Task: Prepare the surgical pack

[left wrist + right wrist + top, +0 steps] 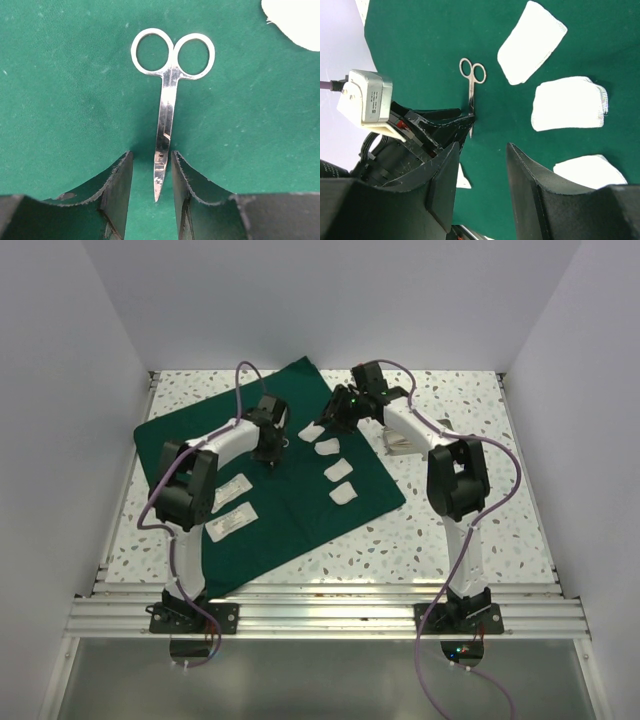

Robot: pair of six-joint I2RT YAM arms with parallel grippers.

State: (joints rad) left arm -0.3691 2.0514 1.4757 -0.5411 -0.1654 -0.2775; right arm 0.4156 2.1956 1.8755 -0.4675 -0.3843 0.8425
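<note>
Small steel scissors (167,125) lie flat on the green drape (60,100), blades between the left claw's (150,167) spread fingers, not yet pinched. Light, stiff, slick: grip low, near the pivot. Right claw (482,170) gapes empty beside the gauze pads (568,102).

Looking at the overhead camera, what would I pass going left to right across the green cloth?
Two white packets → left hand → four white gauze pads. The right hand falls within the pads' left-to-right span, so I've left it out.
</note>
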